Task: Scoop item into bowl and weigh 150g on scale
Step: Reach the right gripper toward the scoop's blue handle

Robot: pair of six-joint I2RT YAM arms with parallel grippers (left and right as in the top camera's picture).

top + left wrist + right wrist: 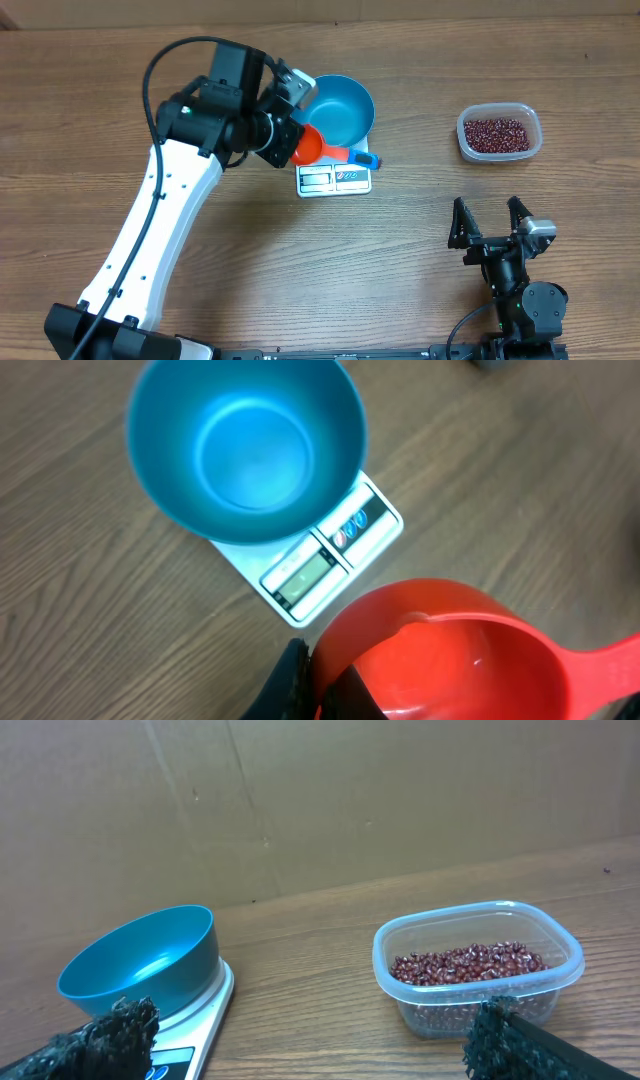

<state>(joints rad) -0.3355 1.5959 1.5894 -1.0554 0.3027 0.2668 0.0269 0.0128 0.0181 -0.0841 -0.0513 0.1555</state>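
Observation:
The blue bowl (340,108) stands empty on the white scale (333,180), its display toward the front. My left gripper (292,148) is shut on the rim of an orange-red scoop (308,147), held just left of the bowl over the scale's corner. In the left wrist view the scoop (450,650) looks empty, the bowl (250,445) and scale (320,565) lie beyond it, and my left gripper (318,690) pinches the scoop's wall. The beans (497,131) fill a clear tub (463,139) at the right. My right gripper (490,222) stands open near the front, holding nothing.
The right wrist view shows the tub (400,990) of beans (465,963) ahead on the right, with the bowl (140,965) and scale (210,1015) on the left. A cardboard wall (320,800) closes off the back. Bare wood lies between scale and tub.

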